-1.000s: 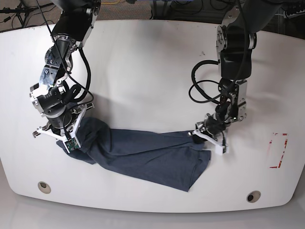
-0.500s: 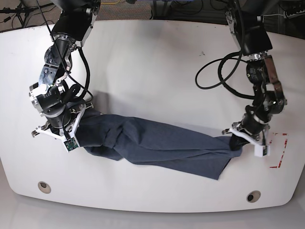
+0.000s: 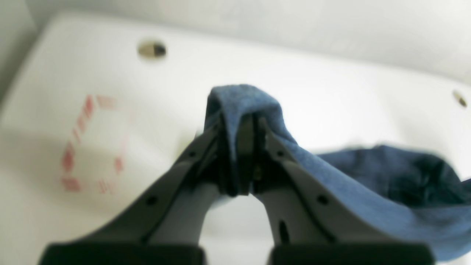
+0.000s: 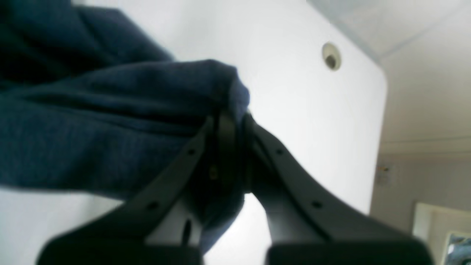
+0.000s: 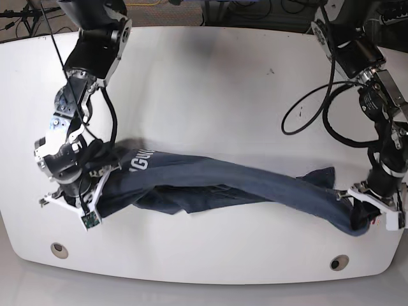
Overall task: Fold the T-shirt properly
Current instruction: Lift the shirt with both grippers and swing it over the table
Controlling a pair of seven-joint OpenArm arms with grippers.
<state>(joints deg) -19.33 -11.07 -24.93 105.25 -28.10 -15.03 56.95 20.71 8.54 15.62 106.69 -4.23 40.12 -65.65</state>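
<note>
The T-shirt (image 5: 242,185), dark navy with white lettering (image 5: 141,160) near its left end, is stretched in a long twisted band across the white table (image 5: 204,95). At the band's right end, near the front right corner, my left gripper (image 5: 371,213) is shut on a raised fold of the cloth (image 3: 243,99). My right gripper (image 5: 76,201) holds the left end. In the right wrist view its jaws (image 4: 232,125) are shut on bunched navy fabric (image 4: 92,129). The neck and sleeves are hidden in the folds.
A red dashed rectangle (image 3: 92,147) is marked on the table just beside the left gripper. Two round holes (image 5: 58,250) (image 5: 339,262) sit near the front edge. Black cables (image 5: 306,121) loop from the arm on the base view's right.
My left gripper has carried its end of the T-shirt far to the right and toward the front. The shirt has drawn out into a longer band, and the lettering now shows.
</note>
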